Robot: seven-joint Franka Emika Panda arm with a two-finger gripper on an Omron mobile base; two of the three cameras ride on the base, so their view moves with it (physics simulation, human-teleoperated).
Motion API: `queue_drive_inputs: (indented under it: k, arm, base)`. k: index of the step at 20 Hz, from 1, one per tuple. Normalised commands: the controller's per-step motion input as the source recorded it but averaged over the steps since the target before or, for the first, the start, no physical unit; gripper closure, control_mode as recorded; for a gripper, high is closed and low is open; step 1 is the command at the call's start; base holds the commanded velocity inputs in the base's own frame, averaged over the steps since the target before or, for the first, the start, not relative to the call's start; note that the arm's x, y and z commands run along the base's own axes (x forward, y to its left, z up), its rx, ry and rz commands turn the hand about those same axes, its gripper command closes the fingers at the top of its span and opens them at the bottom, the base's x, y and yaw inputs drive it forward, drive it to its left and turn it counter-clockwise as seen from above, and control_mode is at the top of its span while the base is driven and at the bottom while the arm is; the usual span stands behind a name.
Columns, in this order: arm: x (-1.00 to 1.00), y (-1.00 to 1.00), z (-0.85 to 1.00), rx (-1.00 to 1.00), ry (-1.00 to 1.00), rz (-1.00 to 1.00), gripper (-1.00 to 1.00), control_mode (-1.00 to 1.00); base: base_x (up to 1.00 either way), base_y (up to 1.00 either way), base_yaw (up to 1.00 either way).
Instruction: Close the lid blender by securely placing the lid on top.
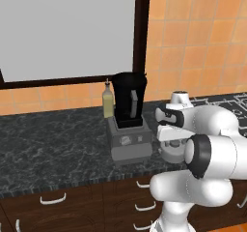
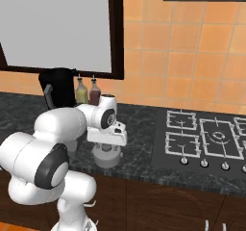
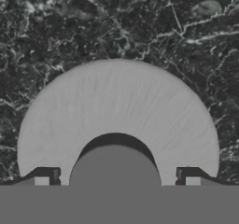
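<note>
The lid (image 3: pixel 116 111) lies flat on the dark marbled tabletop (image 3: pixel 70 27), near its front edge and to the right of the blender (image 1: pixel 128 122), a little apart from its grey base. In the hand view the lid is seen from straight above as a pale grey disc, with its raised knob (image 3: pixel 115 169) in the centre.

The gripper (image 3: pixel 116 177) hangs directly over the lid, pointing down. Its 2 fingers (image 3: pixel 45 177) stand on either side of the knob, spread wider than the knob and not touching it. In the left base view the lid (image 1: pixel 170 152) is partly hidden under the white hand; in the right base view it (image 2: pixel 106 158) sits just below the hand.

The blender stands near the front edge of the tabletop, its black jar upright on the base and open at the top. A yellowish bottle (image 1: pixel 108 100) stands just beside the jar, and the right base view shows a darker bottle (image 2: pixel 94 94) next to it. A stove (image 2: pixel 206 138) with 5 burners is well apart, to the right.
</note>
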Motion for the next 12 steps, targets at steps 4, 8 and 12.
queue_drive_inputs:
  k: [4, 8, 12]
  arm:
    - [0.00, 0.00, -0.07, 0.00, 0.00, 0.00, 1.00, -1.00]
    - [0.00, 0.00, 0.00, 0.00, 0.00, 0.00, 1.00, -1.00]
    - [0.00, -0.02, 0.02, 0.01, 0.00, 0.00, 1.00, -1.00]
  base:
    - [0.00, 0.00, 0.00]
    - [0.00, 0.00, 0.00]
    - [0.00, 0.00, 0.00]
